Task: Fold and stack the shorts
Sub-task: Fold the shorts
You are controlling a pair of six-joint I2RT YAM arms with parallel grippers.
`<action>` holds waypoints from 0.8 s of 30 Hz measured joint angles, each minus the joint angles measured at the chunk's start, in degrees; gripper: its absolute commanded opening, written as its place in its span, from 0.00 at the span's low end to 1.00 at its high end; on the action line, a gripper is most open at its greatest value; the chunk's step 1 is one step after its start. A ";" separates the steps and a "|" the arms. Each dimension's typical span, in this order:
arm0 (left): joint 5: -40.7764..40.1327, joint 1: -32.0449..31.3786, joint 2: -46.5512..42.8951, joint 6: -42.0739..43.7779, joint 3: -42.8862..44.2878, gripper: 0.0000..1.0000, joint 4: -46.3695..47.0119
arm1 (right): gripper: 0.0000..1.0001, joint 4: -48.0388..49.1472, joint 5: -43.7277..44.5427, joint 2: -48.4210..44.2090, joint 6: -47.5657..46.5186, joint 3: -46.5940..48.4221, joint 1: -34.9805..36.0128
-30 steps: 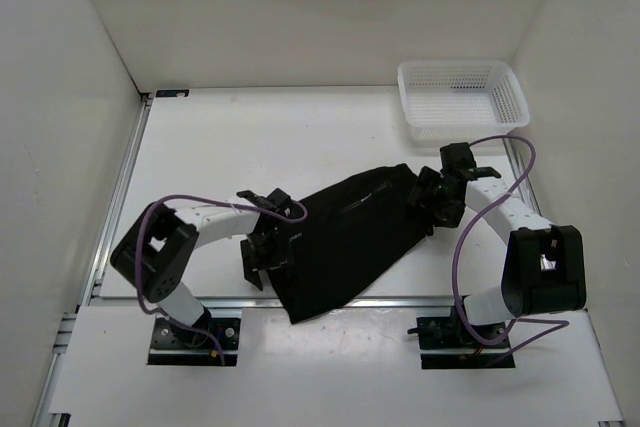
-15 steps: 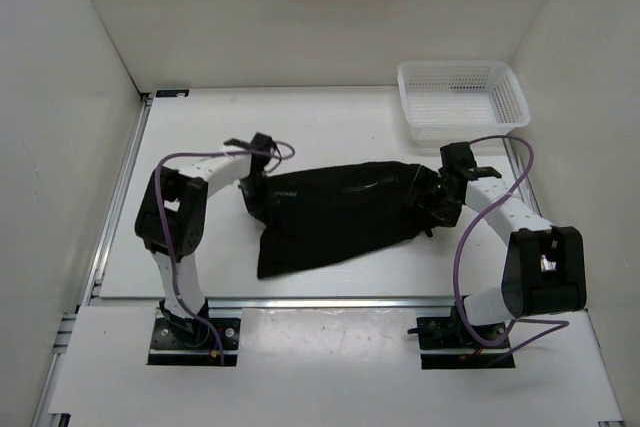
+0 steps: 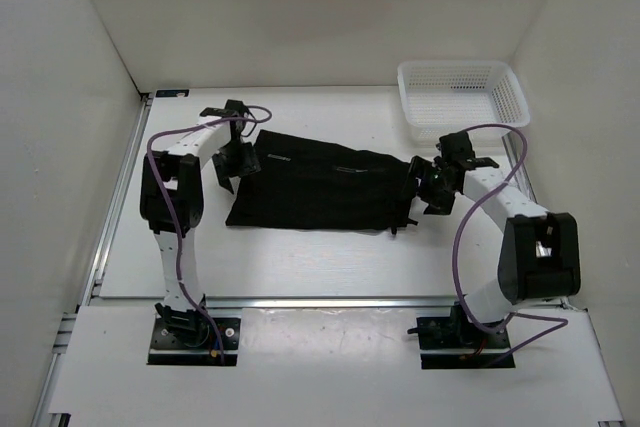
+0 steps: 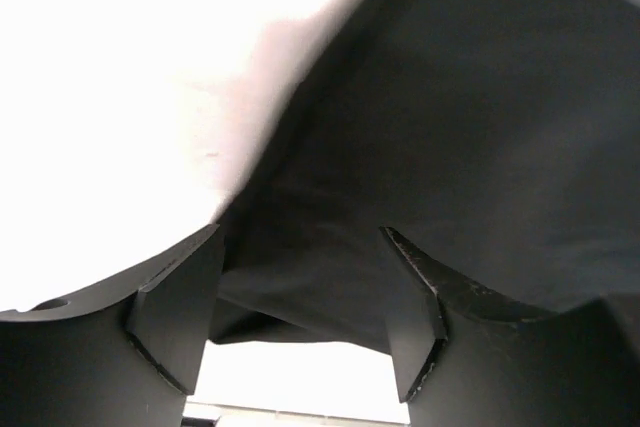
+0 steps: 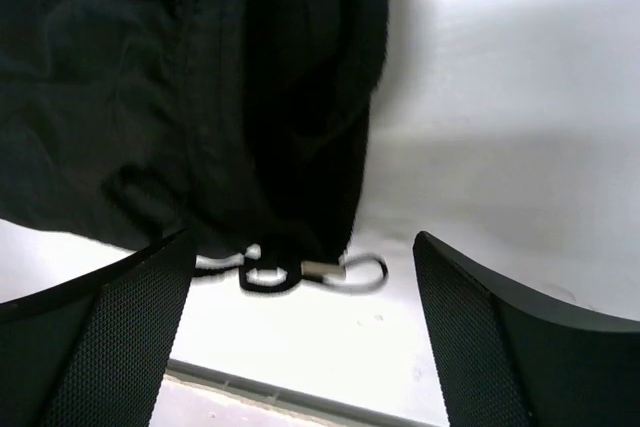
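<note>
The black shorts (image 3: pixel 320 182) lie spread flat across the middle of the table, wider than the basket. My left gripper (image 3: pixel 240 159) is by their near left corner. In the left wrist view the jaws (image 4: pixel 300 317) stand wide apart, with the fabric's edge (image 4: pixel 450 127) between and beyond them, not pinched. My right gripper (image 3: pixel 428 187) is at the shorts' right end. In the right wrist view it (image 5: pixel 300 327) is open, with the bunched fabric (image 5: pixel 180 97) ahead and a drawstring (image 5: pixel 320 270) lying on the table between the fingers.
A white mesh basket (image 3: pixel 465 125) stands at the back right corner, just behind the right arm. White walls close in the table on the left, back and right. A metal rail runs along the near edge (image 3: pixel 330 299).
The shorts were dragged away from the near edge and stretched out flat. The left gripper swung far back and to the left; the right shifted slightly back. Both now stand open.
</note>
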 measured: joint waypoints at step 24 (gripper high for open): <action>7.54 6.73 -2.60 1.40 -12.70 0.11 7.13 | 0.01 15.45 -9.31 13.90 3.28 -2.67 -0.28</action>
